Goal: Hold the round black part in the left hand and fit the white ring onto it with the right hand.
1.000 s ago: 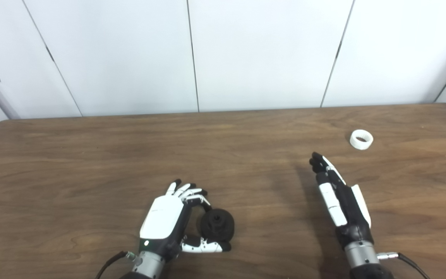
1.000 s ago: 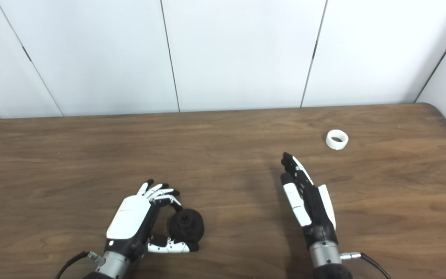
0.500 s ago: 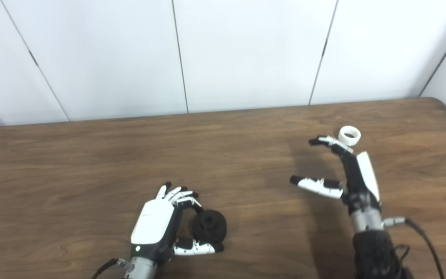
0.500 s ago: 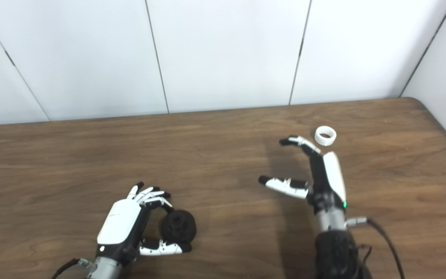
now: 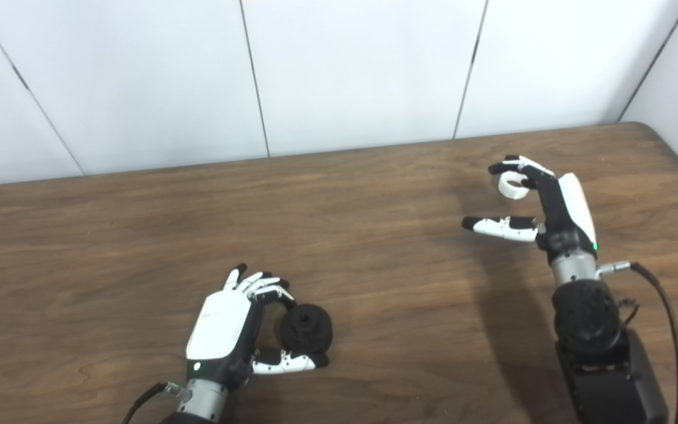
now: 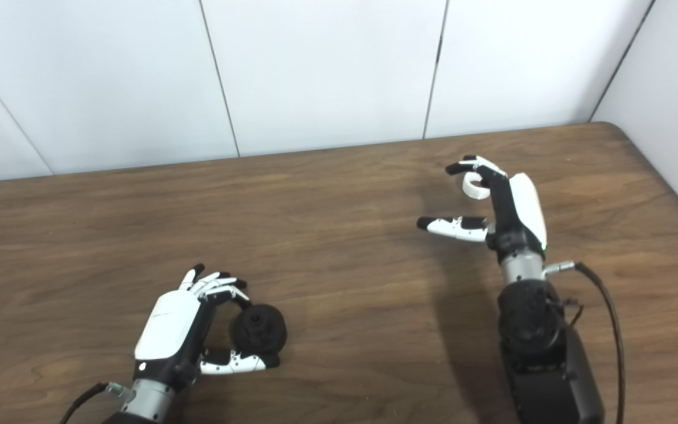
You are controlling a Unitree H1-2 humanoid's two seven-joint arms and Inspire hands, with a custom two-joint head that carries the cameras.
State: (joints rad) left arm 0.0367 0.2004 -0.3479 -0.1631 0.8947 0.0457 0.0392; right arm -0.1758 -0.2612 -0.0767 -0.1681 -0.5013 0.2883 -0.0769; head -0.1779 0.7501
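Note:
The round black part [image 5: 306, 328] lies on the wooden table [image 5: 139, 235] near its front edge. My left hand [image 5: 224, 330] is closed around it, fingers curled on its far side and thumb along its near side. The white ring [image 5: 511, 187] lies on the table at the far right. My right hand [image 5: 551, 203] is open above it. Its fingers [image 5: 521, 168] curl over the ring's far side and partly cover it, while the thumb [image 5: 501, 227] sticks out to the left, well apart from the ring. The ring also shows in the right eye view [image 6: 473, 187].
White wall panels [image 5: 345, 70] stand right behind the table's far edge. The table's rounded far right corner [image 5: 662, 132] is close to the right hand. A black cable [image 5: 665, 306] runs from the right wrist.
The camera has turned to the right. My right hand has reached forward from mid-table to the ring, its thumb has spread out and its fingers have curled over the ring. The left hand stays on the black part.

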